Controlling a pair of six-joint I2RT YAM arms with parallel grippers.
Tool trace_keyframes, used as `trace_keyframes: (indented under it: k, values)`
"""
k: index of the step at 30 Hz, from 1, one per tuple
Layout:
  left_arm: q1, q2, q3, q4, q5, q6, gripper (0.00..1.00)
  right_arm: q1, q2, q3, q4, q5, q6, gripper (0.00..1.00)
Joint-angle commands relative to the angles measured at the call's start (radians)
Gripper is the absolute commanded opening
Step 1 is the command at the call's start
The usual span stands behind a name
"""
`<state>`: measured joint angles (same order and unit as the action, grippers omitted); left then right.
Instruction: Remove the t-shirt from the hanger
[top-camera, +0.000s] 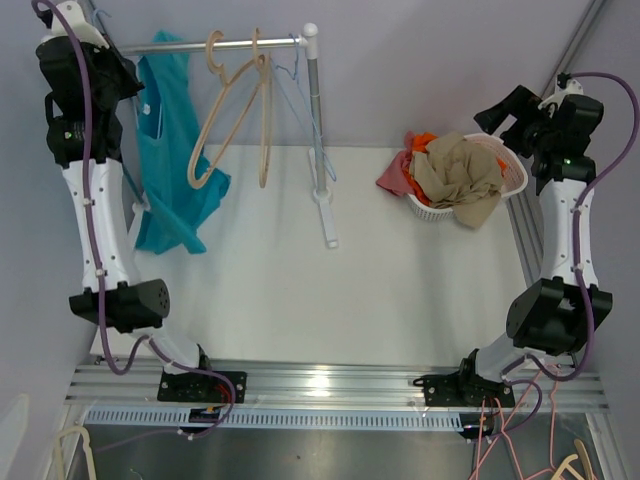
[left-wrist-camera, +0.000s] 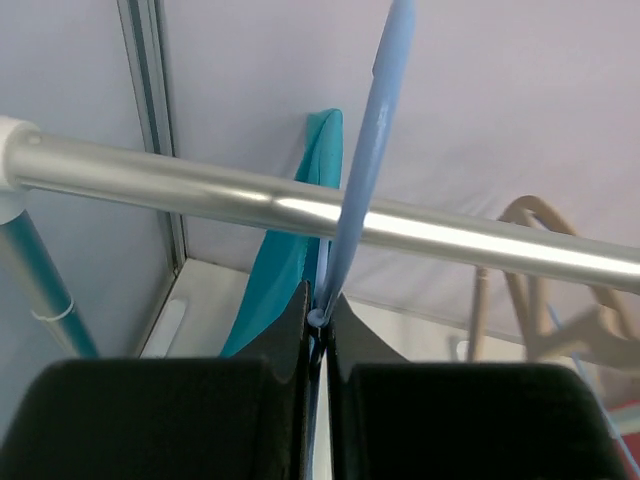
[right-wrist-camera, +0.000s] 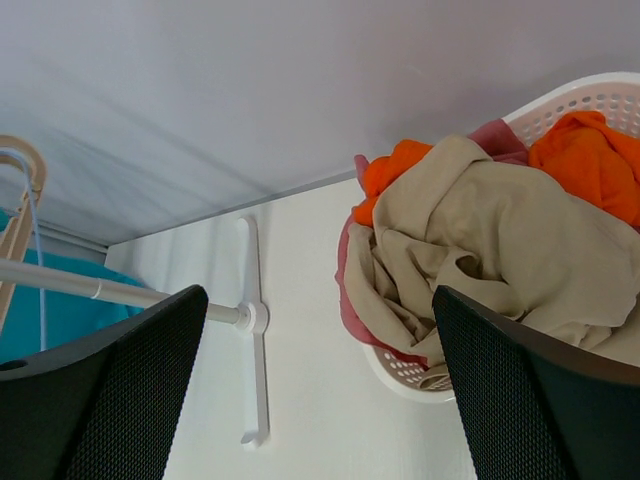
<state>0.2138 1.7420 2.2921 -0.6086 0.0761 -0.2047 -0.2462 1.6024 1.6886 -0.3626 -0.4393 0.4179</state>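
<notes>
Now, the grasp step: left jaws clenched on the hook of the blue hanger (left-wrist-camera: 372, 140), where it crosses the rail (left-wrist-camera: 200, 190). The teal t-shirt (top-camera: 160, 180) hangs below. Right jaws open, moving near the basket (right-wrist-camera: 590, 95). Next move, probably: lift the hook clear of the rail.

"What does the room look like?"

"The bench (top-camera: 380, 280) is white and flat. The wall (top-camera: 420, 60) behind it is pale grey, a bit purple."

"Is there any metal?"

"Yes. Shiny metal rails (top-camera: 330, 385) run along the near edge of the bench. Light makes a bright spot on them. A grey bar (top-camera: 585, 30) goes up in the far right corner."
</notes>
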Motion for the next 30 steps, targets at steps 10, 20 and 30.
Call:
trace_keyframes:
  k: [10, 20, 30]
  values:
    - [-0.077, -0.314, -0.164, -0.272, -0.325, -0.166, 0.01, 0.267, -0.248, -0.044, 0.028, -0.234, -0.165, 0.99]
    - [-0.297, -0.729, -0.693, -0.310, -0.614, -0.404, 0.01, 0.990, -0.398, -0.336, 0.303, -0.199, -0.275, 0.99]
    - [-0.303, -0.719, -0.677, -0.574, -0.734, -0.663, 0.00, 1.475, -0.155, -0.420, 0.496, 0.091, -0.288, 0.99]
